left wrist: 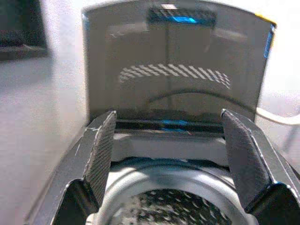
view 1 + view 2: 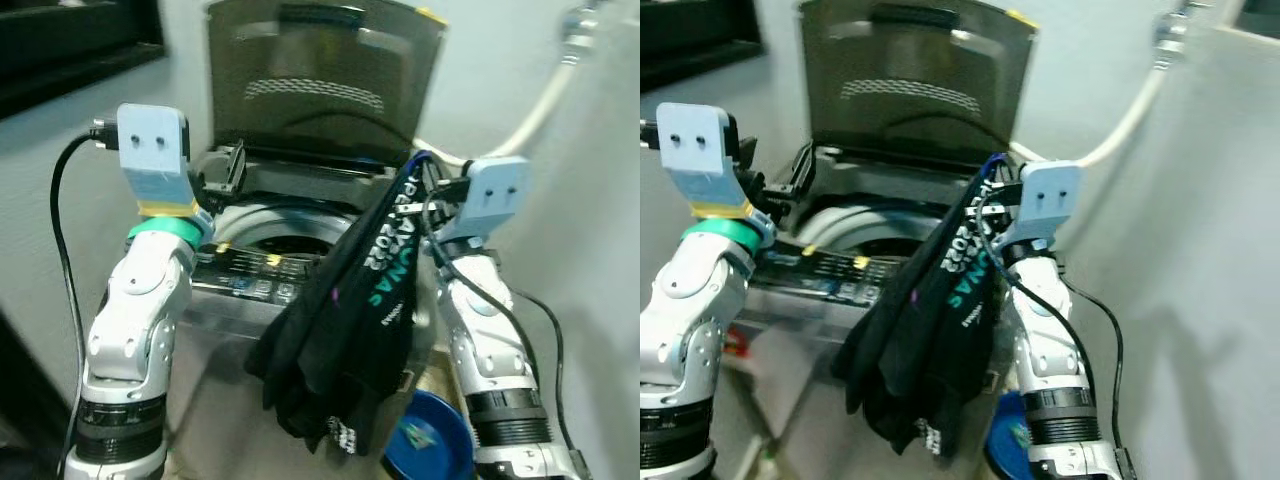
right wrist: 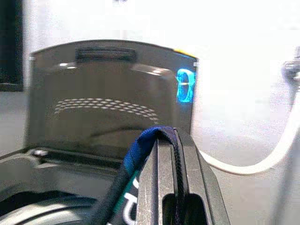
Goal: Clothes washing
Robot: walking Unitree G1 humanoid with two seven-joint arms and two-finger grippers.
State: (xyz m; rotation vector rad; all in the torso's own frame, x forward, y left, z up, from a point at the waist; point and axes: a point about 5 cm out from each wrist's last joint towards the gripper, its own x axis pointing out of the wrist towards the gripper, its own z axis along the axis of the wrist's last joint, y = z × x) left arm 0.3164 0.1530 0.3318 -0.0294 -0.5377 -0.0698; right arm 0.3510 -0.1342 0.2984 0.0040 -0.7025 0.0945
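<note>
At centre frame, top-loading washer (image 2: 300, 250) with lid (image 2: 325, 70) raised upright against the wall; drum (image 1: 183, 206) exposed and apparently without laundry, though only partly visible.

Right of centre, right gripper (image 3: 166, 154) pressed together on the blue-edged upper hem of a black garment (image 2: 345, 320), held above the washer's right front corner. Remainder of the garment draped down over the washer's front edge and control panel (image 2: 250, 275), outside the drum.

Left of centre, left gripper (image 1: 171, 154) spread wide, holding nothing, poised over the drum's left side and aimed toward the lid.

Lower right, blue bowl (image 2: 430, 440) on the floor beside the washer; upper right, white hose (image 2: 540, 100) running along the wall.

Progress, as judged: lid open and garment lifted; loading not yet done. Left to do: carry the garment over the opening, release it into the drum, shut the lid, start a cycle.

Orientation: garment's long axis near vertical, slanting from the pinched hem at upper right down to the bunched lower end at lower left; teal lettering along that same axis.
</note>
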